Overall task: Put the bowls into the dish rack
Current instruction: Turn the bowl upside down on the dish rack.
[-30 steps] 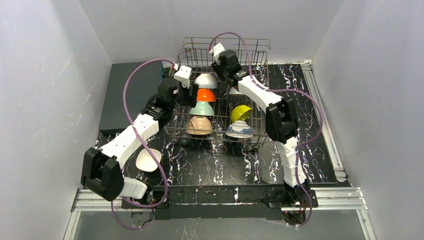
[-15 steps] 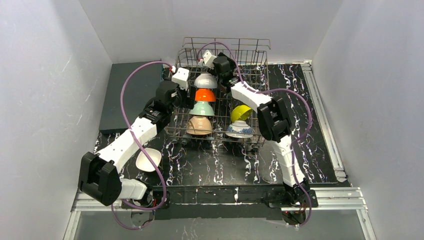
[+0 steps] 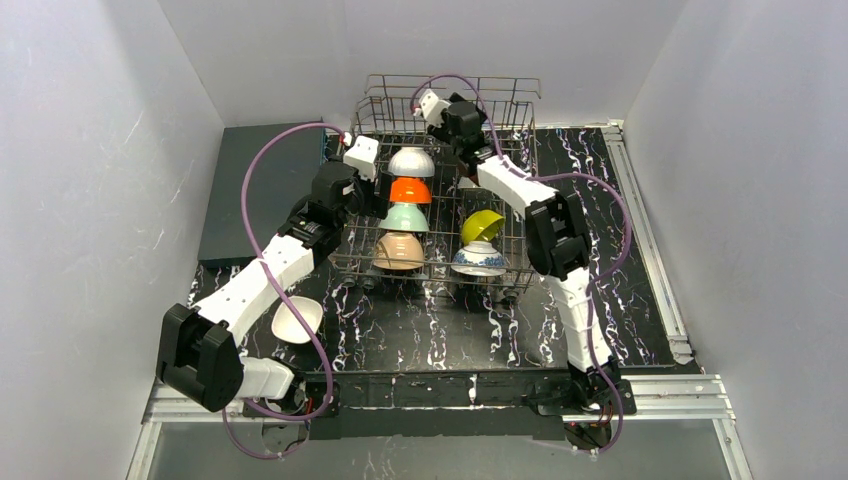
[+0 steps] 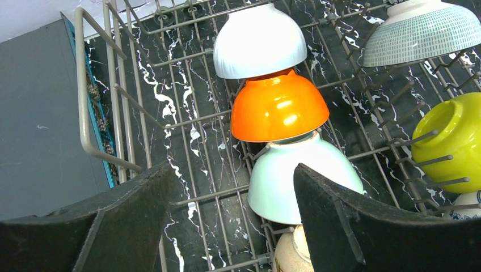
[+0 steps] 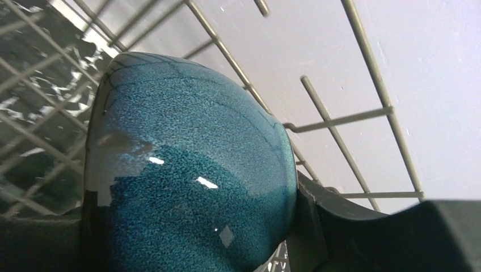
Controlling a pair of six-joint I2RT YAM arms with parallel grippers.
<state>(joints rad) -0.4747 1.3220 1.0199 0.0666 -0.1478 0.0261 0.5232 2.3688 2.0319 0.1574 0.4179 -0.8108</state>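
The dish rack sits toward 12 o'clock on the black marbled tabletop, with a flat dark grey slab just beside it at 9 o'clock.

Four bowls stand rim-down in the rack's left row. From 12 to 6 o'clock they are the white bowl, the orange bowl, the mint green bowl and the peach-tan bowl, each overlapping the next. In the right row, the lime green bowl lies tipped on its side above the blue-and-white patterned bowl. A grid-patterned bowl sits farther back.

The left gripper hangs over the rack's left side with its jaws spread wide and nothing between them. The mint green bowl is just at its right finger.

The right gripper is up at the rack's 12 o'clock end, clamped on a glossy dark teal-blue bowl close against the back wires.

One off-white bowl lies on the tabletop at about 8 o'clock, well apart from the rack and beside the left arm.
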